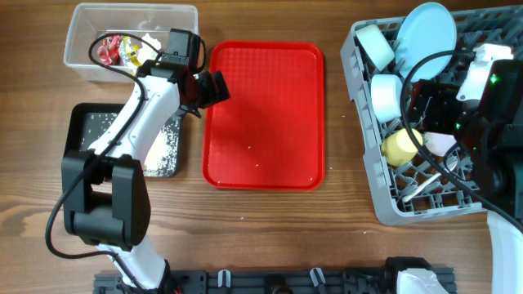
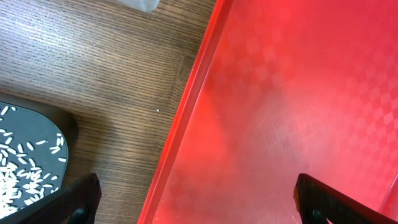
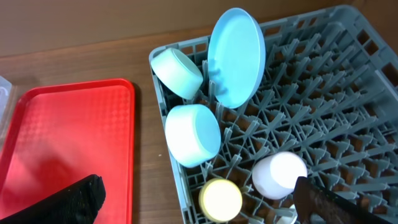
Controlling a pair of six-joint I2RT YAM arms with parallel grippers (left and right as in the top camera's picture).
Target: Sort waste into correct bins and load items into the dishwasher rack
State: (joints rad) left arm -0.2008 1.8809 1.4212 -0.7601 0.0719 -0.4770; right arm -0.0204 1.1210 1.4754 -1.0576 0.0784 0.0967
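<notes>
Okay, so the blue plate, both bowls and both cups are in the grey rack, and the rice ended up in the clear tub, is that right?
Not quite: the overhead view shows the rice in the black tray, not the clear tub. The blue plate, both bowls and both cups are in the grey rack, as you said.

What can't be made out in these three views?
Clear tub, overhead: the left arm covers its right part, hiding some contents.
Black tray, overhead: the same arm crosses it; left wrist view cuts it off.
Pink cup, overhead: cables and the right arm hide most of it.
White specks on the red tray: too small to identify.
</notes>
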